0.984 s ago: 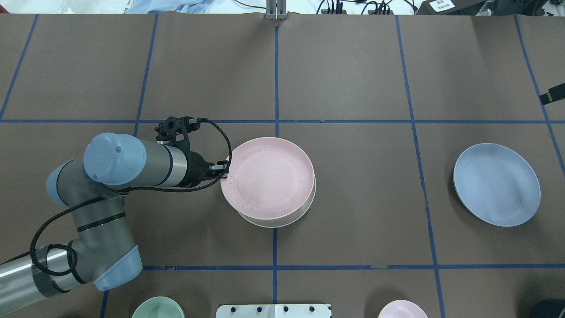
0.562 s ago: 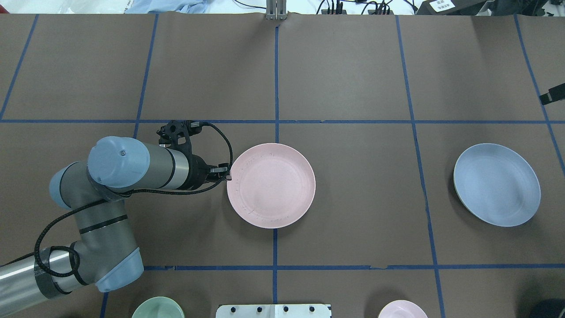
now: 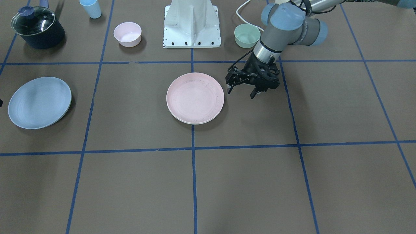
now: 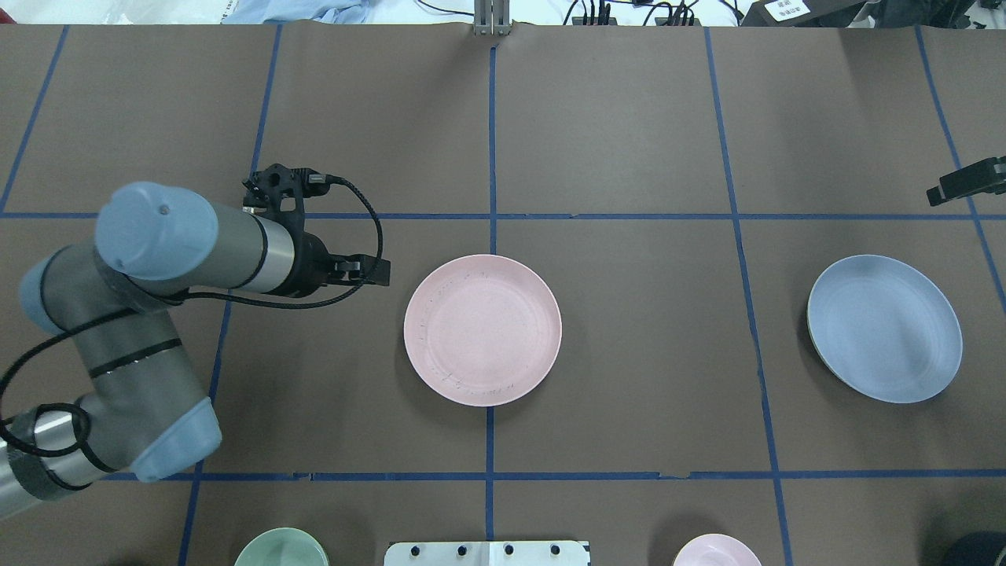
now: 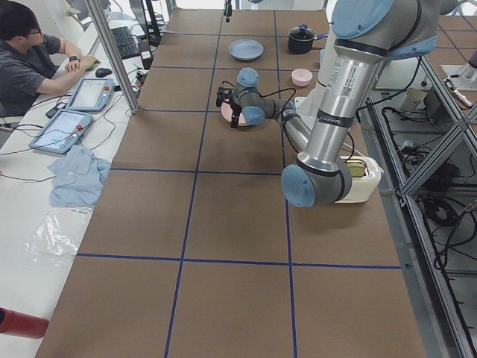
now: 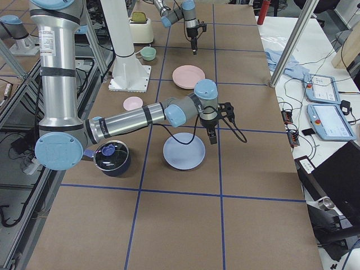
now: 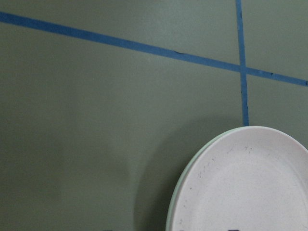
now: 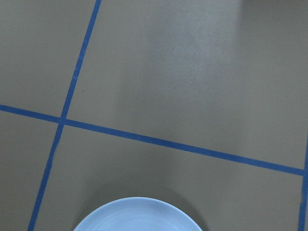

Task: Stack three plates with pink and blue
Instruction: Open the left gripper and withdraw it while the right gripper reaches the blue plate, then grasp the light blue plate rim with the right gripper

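The pale pink plate (image 4: 482,330) lies flat on the cream-white plate (image 3: 194,123) at the table's middle, and only a thin cream rim shows under it. The left wrist view shows the pair's edge (image 7: 240,187). My left gripper (image 4: 383,272) is open and empty. It is a short way off the stack on my left side, fingers apart in the front view (image 3: 240,92). The light blue plate (image 4: 884,328) lies alone on my right. My right gripper (image 6: 212,138) hovers past the blue plate's far rim. Only a black part of it shows overhead (image 4: 965,181), so I cannot tell its state.
A small green bowl (image 3: 247,35) and a small pink bowl (image 3: 127,33) stand beside the robot's base (image 3: 191,24). A dark lidded pot (image 3: 38,27) and a blue cup (image 3: 91,8) stand further towards my right. A person (image 5: 30,56) sits at the far side.
My left gripper held the pink plate tilted over the cream plate, set it flat, let go, and has drawn back to the left. The right gripper's black part has edged further into view.
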